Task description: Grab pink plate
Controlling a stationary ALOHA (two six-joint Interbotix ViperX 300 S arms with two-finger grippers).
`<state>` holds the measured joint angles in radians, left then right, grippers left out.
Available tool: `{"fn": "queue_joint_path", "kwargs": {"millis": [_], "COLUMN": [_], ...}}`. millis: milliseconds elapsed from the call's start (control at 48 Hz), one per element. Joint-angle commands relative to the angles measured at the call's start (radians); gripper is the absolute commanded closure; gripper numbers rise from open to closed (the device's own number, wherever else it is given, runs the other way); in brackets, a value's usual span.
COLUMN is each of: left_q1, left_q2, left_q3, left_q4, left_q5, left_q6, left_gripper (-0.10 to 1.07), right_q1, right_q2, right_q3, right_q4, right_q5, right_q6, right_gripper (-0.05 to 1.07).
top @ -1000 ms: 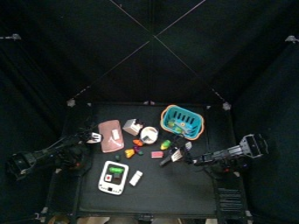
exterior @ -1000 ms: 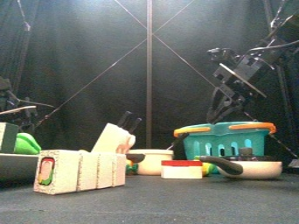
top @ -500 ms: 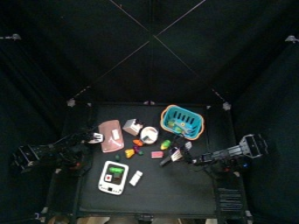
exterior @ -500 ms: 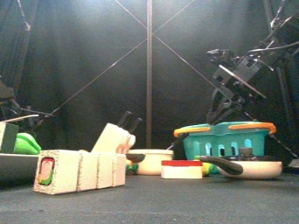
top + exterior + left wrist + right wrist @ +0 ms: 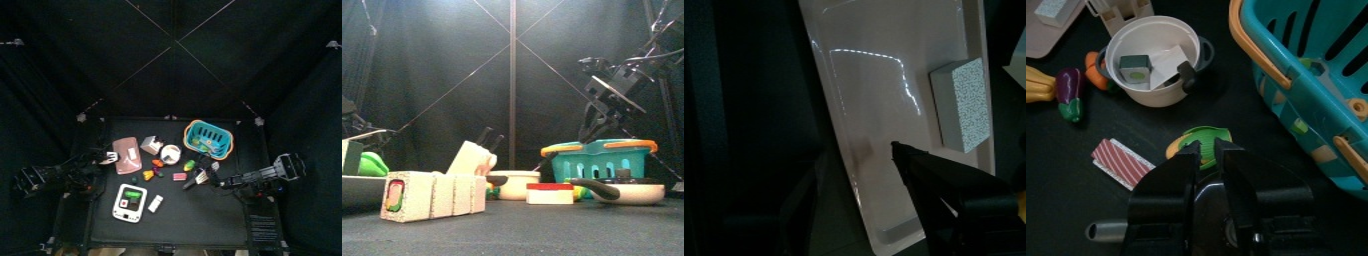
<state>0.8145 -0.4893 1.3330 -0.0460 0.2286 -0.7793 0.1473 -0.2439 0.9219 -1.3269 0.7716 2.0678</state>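
Note:
The pink plate (image 5: 127, 150) lies flat at the table's left middle. In the left wrist view the pink plate (image 5: 871, 90) fills most of the picture, with a pale speckled block (image 5: 965, 100) resting on it. My left gripper (image 5: 107, 159) is open at the plate's left edge. Both of its fingertips (image 5: 902, 150) show, one hovering low over the plate's surface and one left of the plate's edge, with nothing held. My right gripper (image 5: 1213, 152) hangs shut and empty over a green item (image 5: 1194, 142) right of centre, and shows in the top view as right gripper (image 5: 205, 180).
A teal basket (image 5: 209, 138) stands at the back right. A white cup (image 5: 1153, 60) holding small pieces sits near the middle, among scattered small toy foods. A white device with a green toy vegetable on it lies near the front.
The left arm has shifted slightly at the plate's left edge. The plate, the right arm and the other things have not moved.

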Motion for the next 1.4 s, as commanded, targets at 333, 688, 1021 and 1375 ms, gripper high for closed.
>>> {"fn": "queue_joint_path", "kwargs": {"millis": [333,688,1021,1375], "left_q1": [0.002,0.003,0.002,0.002], "left_q2": [0.003,0.003,-0.008,-0.074], "left_q3": [0.044,0.06,0.061,0.06], "left_q4": [-0.032,-0.054,-0.055,-0.055], "left_q5": [-0.083,-0.095,-0.094,-0.083], "left_q6": [0.0,0.0,0.0,0.002], "left_gripper": [0.29,0.3,0.45,0.59], "right_q1": [-0.008,-0.009,-0.011,-0.011], "right_q2": [-0.008,-0.005,0.0,0.0], "right_q3": [-0.02,-0.02,-0.02,-0.018], "right_q4": [-0.003,-0.002,0.0,0.005], "right_q5": [0.002,0.002,0.002,0.002], "right_q6": [0.0,0.0,0.0,0.0], "right_gripper": [0.4,0.4,0.4,0.4]}}
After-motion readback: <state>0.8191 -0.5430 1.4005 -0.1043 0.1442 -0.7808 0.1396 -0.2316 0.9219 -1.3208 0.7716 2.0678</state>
